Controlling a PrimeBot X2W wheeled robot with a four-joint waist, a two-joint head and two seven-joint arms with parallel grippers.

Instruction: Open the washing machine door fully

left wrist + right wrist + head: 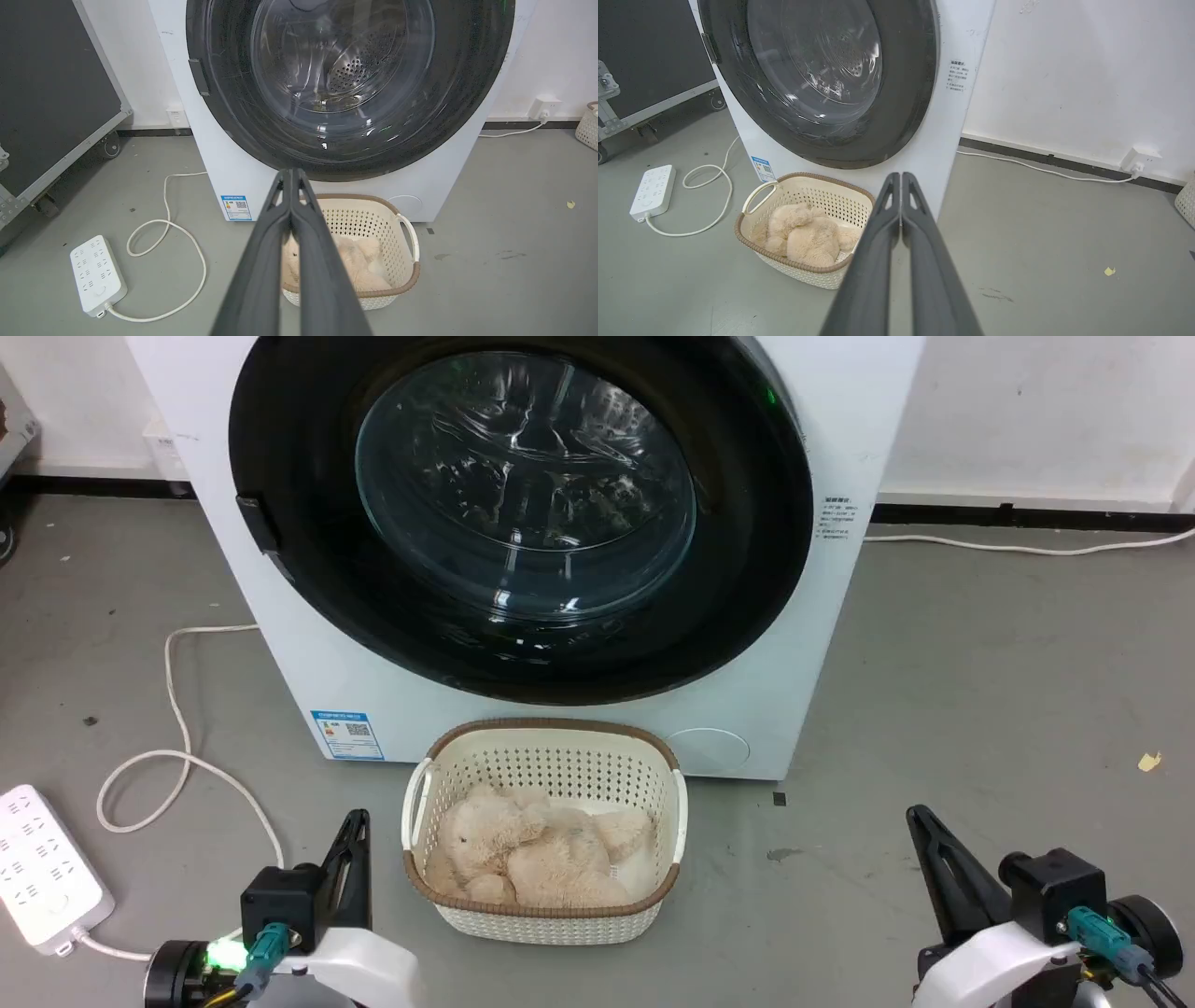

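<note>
Closed pincer (pixel 290 172) before washing machine door (pixel 350 81)

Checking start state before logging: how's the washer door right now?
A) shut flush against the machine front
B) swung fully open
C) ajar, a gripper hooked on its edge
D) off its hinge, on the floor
A: the washing machine door sits flush in the front of the washing machine, with the left gripper and right gripper shut, low and apart from it.
</note>
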